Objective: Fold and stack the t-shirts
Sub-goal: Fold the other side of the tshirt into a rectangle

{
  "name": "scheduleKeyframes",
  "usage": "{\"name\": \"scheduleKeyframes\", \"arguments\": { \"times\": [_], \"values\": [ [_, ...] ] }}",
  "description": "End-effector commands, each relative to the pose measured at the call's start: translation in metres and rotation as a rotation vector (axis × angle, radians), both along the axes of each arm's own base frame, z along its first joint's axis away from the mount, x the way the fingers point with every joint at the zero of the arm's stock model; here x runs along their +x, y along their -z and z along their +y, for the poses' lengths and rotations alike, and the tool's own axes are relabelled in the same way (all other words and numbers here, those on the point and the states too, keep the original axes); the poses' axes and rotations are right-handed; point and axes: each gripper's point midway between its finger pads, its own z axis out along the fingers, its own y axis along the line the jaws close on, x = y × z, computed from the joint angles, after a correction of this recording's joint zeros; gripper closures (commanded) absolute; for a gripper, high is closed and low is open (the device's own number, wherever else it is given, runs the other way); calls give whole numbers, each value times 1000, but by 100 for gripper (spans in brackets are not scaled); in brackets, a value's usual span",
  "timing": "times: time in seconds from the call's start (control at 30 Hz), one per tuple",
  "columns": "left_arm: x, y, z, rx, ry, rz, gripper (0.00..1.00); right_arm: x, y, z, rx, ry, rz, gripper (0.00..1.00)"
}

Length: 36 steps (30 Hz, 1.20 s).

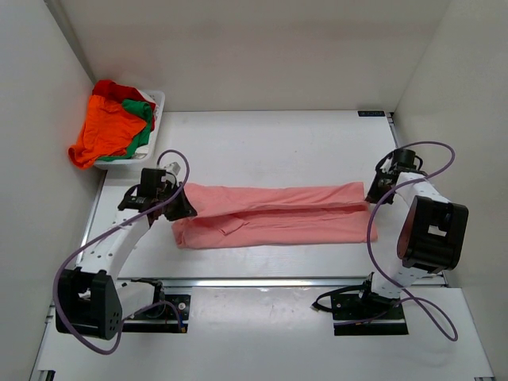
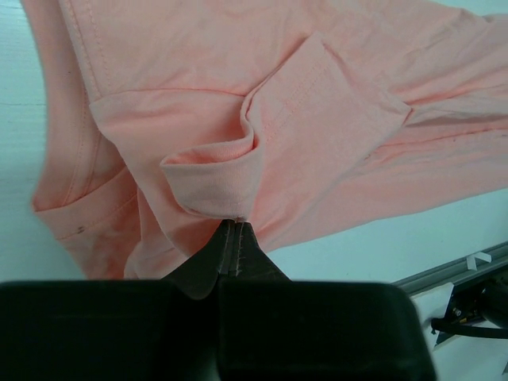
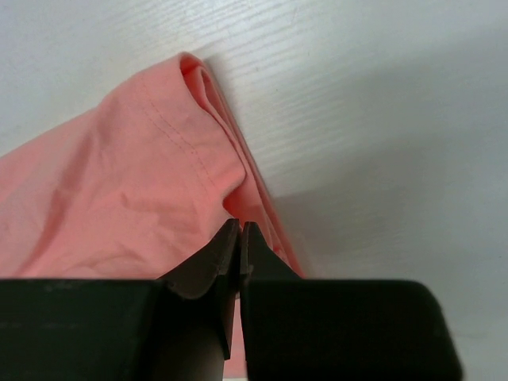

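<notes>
We've got the salmon pink t-shirt (image 1: 270, 214) stretched long across the bench (image 1: 262, 143), nearer than and right of the basket (image 1: 159, 99). The left tool (image 2: 234, 230) and right tool (image 3: 240, 230) each pinch an end fold. It looks thin and floppy, so hems and corners seem best.

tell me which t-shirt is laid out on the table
The salmon pink t-shirt; the orange, green and red t-shirts are heaped in the white basket.

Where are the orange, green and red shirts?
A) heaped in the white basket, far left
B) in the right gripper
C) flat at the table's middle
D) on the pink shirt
A: the heap of shirts sits in the basket, well apart from the pink shirt.
</notes>
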Motion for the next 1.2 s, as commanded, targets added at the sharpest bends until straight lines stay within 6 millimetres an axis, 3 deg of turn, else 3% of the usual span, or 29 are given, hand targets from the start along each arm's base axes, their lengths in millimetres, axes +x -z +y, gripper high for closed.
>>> {"name": "scheduleKeyframes", "arguments": {
  "times": [0.0,0.23,0.4,0.47,0.5,0.53,0.57,0.67,0.73,0.8,0.83,0.93,1.07,1.17],
  "values": [
    [-9,-13,-7,-20,25,-31,100,-3,-6,-6,-35,3,-18,100],
    [-27,-16,-19,-64,59,-21,100,-11,3,-4,-46,9,27,100],
    [-53,-1,-23,-80,69,55,100,-19,6,-9,-81,15,80,99],
    [-55,-2,-21,-92,55,54,85,-23,2,-11,-105,24,95,94],
    [-51,-7,-18,-95,39,22,68,-23,-4,-12,-118,29,84,88],
    [-45,-16,-15,-92,10,-21,58,-20,-13,-10,-130,24,52,64],
    [-36,-26,-10,-79,-22,-63,52,-20,-15,-8,-130,24,41,59],
    [-10,-72,1,-66,-120,-236,40,-9,-55,-9,-197,40,-73,45],
    [2,-85,0,-74,-134,-278,38,1,-73,-1,-204,11,-138,43],
    [7,-85,-15,-125,-82,-248,41,15,-87,16,-164,-47,-220,44],
    [7,-71,-27,-122,-43,-198,42,17,-92,20,-155,-61,-242,46],
    [9,-40,-54,-87,25,-109,45,28,-81,46,-83,-143,-232,48],
    [3,11,-73,-87,20,36,46,28,-41,64,-53,-201,-115,51],
    [0,42,-67,-20,-15,118,45,9,-5,79,-27,-221,-3,51]
  ]
}}
